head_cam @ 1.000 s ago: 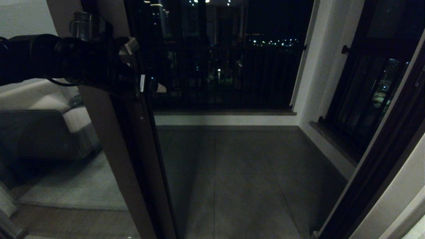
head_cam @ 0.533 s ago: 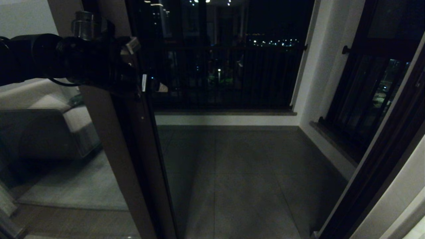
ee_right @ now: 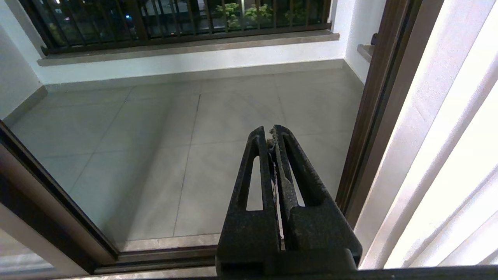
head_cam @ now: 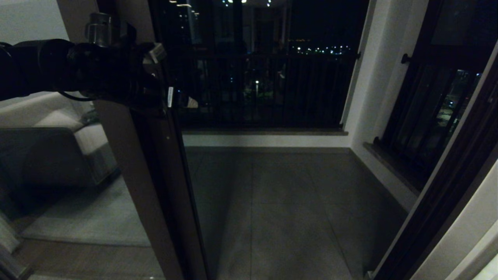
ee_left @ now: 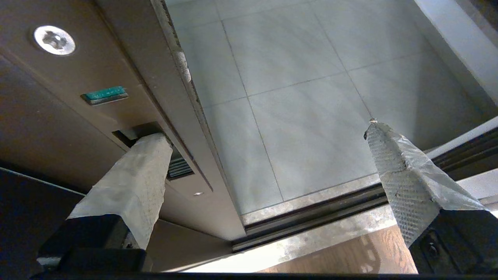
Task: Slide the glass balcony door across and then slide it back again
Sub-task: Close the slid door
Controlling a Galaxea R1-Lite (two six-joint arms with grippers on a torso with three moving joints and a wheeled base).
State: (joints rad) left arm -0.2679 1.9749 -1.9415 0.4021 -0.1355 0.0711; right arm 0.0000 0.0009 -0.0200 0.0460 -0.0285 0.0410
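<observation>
**Left finger in the handle slot, door parked at the left**

Left gripper [head_cam: 171, 99] up at the door [head_cam: 155, 163] edge stile; jaws spread wide, holding nothing; one taped finger [ee_left: 136, 175] sits with its tip in the handle slot [ee_left: 134, 134], the other hangs free over the balcony tiles [ee_left: 303, 97]. Door stands left of the opening; doorway to the balcony is clear; track [ee_left: 311, 212] runs along the floor below. Right gripper [ee_right: 272, 134] idle and low, jaws pinched together, empty.

My read: step in hand is dragging the door along by that hooked finger. Doing it well means pulling parallel to the track; keep the finger seated deep in the slot; steady pace, no twist, or the tip slips out.
</observation>
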